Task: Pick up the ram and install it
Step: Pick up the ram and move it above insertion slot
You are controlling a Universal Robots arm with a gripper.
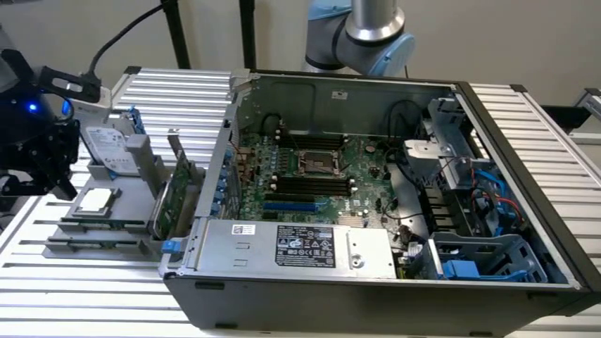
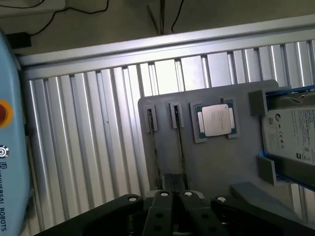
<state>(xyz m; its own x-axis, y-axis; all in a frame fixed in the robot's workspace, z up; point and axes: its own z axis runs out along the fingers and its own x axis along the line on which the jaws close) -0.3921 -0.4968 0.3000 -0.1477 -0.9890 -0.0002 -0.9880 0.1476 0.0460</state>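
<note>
Two ram sticks (image 2: 153, 147) (image 2: 180, 147) stand edge-on in narrow slots of a grey parts holder (image 2: 216, 167); in the wrist view they are thin dark-green lines. My gripper (image 2: 174, 189) hangs above the holder's near end, in line with the second stick, with its fingers together and nothing between them. At the exterior view's left the black gripper (image 1: 38, 169) hovers above and beside the holder (image 1: 70, 250). The open computer case (image 1: 376, 211) shows the motherboard's black memory slots (image 1: 310, 184), which are bare.
On the holder a silver processor (image 2: 216, 120) lies flat beside a hard drive with blue rails (image 2: 290, 132). A tall green expansion card (image 1: 174, 201) stands between holder and case. A power supply (image 1: 291, 246) sits at the case's near side. Everything rests on a ribbed metal table (image 2: 83, 147).
</note>
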